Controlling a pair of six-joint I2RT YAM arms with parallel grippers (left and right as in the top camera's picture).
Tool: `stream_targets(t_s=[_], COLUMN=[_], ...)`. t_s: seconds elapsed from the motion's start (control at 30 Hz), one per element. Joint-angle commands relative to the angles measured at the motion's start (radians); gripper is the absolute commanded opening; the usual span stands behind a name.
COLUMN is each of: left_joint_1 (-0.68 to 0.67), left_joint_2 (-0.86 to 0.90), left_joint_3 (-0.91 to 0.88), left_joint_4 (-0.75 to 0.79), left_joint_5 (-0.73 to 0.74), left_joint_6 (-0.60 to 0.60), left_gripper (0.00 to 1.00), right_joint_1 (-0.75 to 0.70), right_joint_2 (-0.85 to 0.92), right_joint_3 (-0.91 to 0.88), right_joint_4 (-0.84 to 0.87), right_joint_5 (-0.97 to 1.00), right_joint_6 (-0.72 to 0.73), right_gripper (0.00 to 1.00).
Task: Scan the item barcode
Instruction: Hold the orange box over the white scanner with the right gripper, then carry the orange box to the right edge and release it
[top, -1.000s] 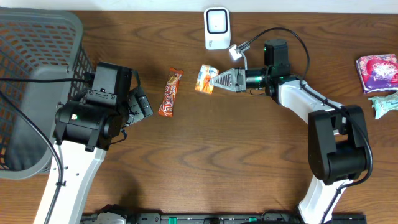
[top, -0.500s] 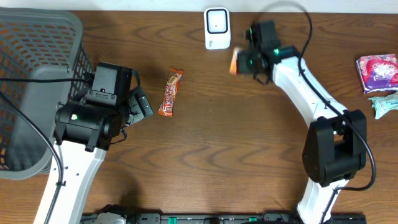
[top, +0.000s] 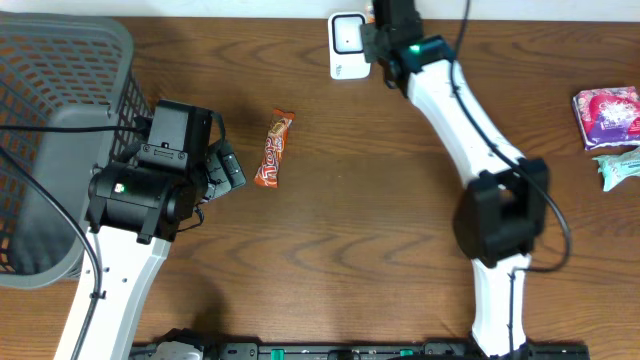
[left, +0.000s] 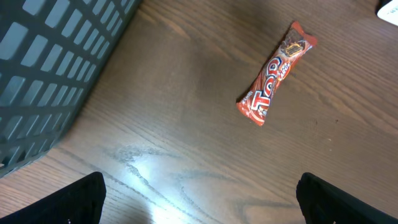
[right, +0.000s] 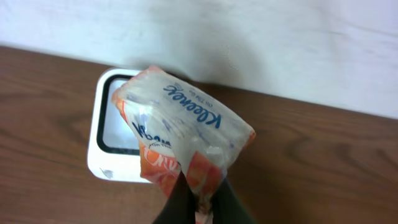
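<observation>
From overhead we see the right hand (top: 379, 28) stretched to the far edge of the brown wooden bench (top: 350, 230), just beside the white box-shaped scanner (top: 347, 45). The left hand (top: 228, 168) sits near a grey plastic mesh basket (top: 60, 90), and a red Top candy bar (top: 273, 148) lies between the arms. A pink packet (top: 607, 115) and a pale green packet (top: 616, 168) lie at the right edge, well apart from the scanner.

In the left wrist view, the left hand's fingers (left: 81, 199) are spread wide with nothing between them. The candy bar lies ahead on bare wood.

In the right wrist view, the right hand is clamped tight on one end of an orange-and-white Kleenex tissue pack (right: 180, 134). The pack sits in front of the scanner and hides part of its dark-rimmed window. A white wall (right: 280, 43) rises just behind.
</observation>
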Motion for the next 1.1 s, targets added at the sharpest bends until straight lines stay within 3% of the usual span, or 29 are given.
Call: stream_targets(t_s=[0.0,0.07,0.2,0.3,0.53,0.83,0.93,1.07], left_joint_1=[0.003,0.003,0.003,0.003,0.003,0.003,0.003,0.003], left_joint_2=[0.0,0.0,0.0,0.0,0.0,0.0,0.0,0.0], left_joint_3=[0.01,0.01,0.01,0.01,0.01,0.01,0.01,0.01], left_joint_4=[-0.003,-0.003,-0.003,-0.003,-0.003,-0.003,-0.003,-0.003], left_joint_5=[-0.006,-0.006,-0.006,-0.006,-0.006,-0.006,-0.006,-0.006], left_joint_6=[-0.001,-0.001,-0.002,-0.002,-0.002,-0.001,-0.002,-0.001], left_gripper=[0.98,0.98,0.98,0.98,0.98,0.98,0.98,0.98], right_joint_1=[0.033,0.048,0.088,0.107,0.111,0.043,-0.045,-0.156], right_joint_2=[0.122,0.163,0.211,0.226,0.232,0.231,0.231,0.231], right_joint_3=[0.16,0.206,0.227,0.224,0.224,0.224,0.224,0.224], right_joint_4=[0.0,0.007,0.072,0.089,0.138,0.256,0.153,-0.174], right_joint_5=[0.057,0.15,0.32,0.344,0.326,0.735,0.846,0.834], right_joint_6=[-0.142,-0.23,-0.551,-0.671,-0.621,-0.617,-0.498,-0.298], right_gripper=[0.01,0.01,0.01,0.01,0.01,0.01,0.01,0.01])
